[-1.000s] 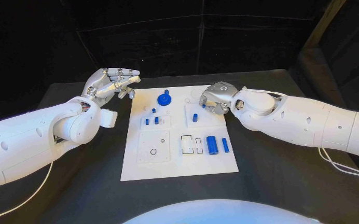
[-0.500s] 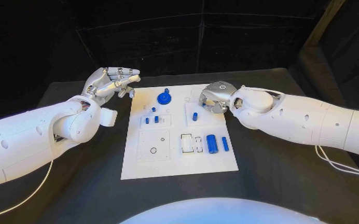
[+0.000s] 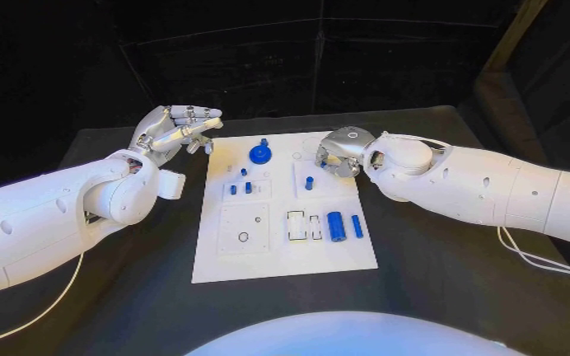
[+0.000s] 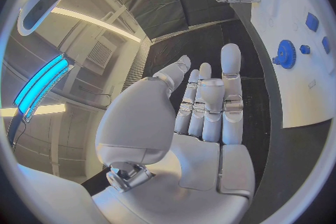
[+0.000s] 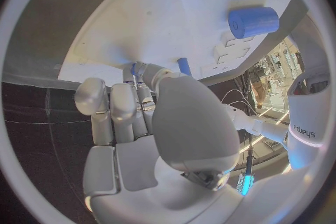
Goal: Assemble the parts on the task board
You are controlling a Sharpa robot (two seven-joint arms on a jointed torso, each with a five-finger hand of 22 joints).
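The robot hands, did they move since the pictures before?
Only a little. The right robot hand crept a bit farther over the far part of the white plastic task board, toward the round blue gear-shaped part. It hangs above the board with its fingers curled in; whether it holds anything cannot be told. The left robot hand stayed raised beside the board, holding nothing. The small blue parts did not move.

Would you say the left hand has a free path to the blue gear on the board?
Probably yes: the left hand hovers open off the board's far-left corner, and nothing stands between it and the gear; the right hand is on the gear's other side.
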